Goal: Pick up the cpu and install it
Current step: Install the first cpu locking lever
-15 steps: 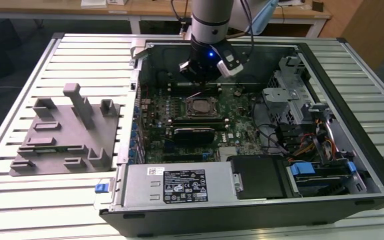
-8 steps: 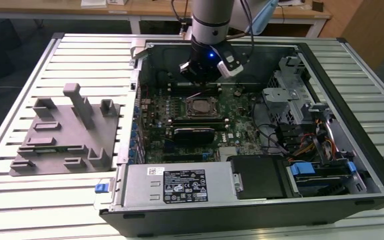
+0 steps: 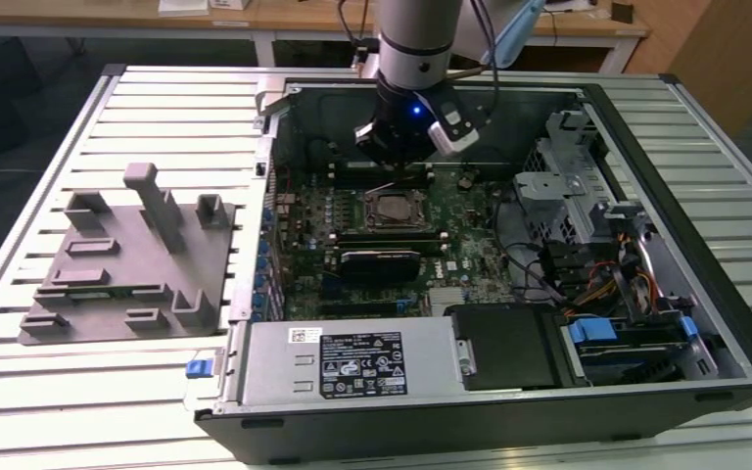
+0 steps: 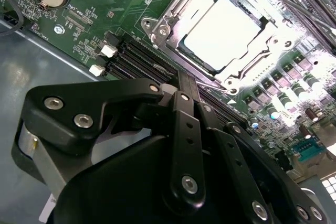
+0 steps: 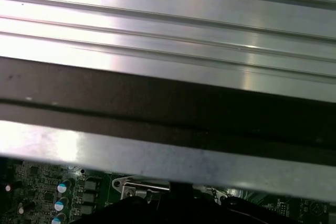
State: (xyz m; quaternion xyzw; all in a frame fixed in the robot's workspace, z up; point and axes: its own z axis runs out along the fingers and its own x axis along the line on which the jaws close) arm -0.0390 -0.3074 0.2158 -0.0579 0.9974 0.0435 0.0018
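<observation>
The cpu (image 4: 223, 32), a pale silver square, lies flat inside the metal-rimmed socket frame (image 4: 157, 27) on the green motherboard (image 3: 468, 250). In the exterior view the cpu (image 3: 390, 207) sits in the middle of the board inside the open computer case. My black gripper (image 3: 398, 164) hangs just behind the socket, a little above the board. In the second wrist view the gripper (image 4: 186, 77) has its fingers drawn together, shut on nothing, their tip beside the socket's edge and apart from the cpu.
The grey plastic fixture (image 3: 128, 255) with upright posts stands on the slatted table at the exterior view's left. The case wall (image 3: 271, 147), power supply (image 3: 350, 362), drive cage (image 3: 552, 181) and cables (image 3: 572, 274) surround the board. Memory sticks (image 3: 383, 235) lie just in front of the socket.
</observation>
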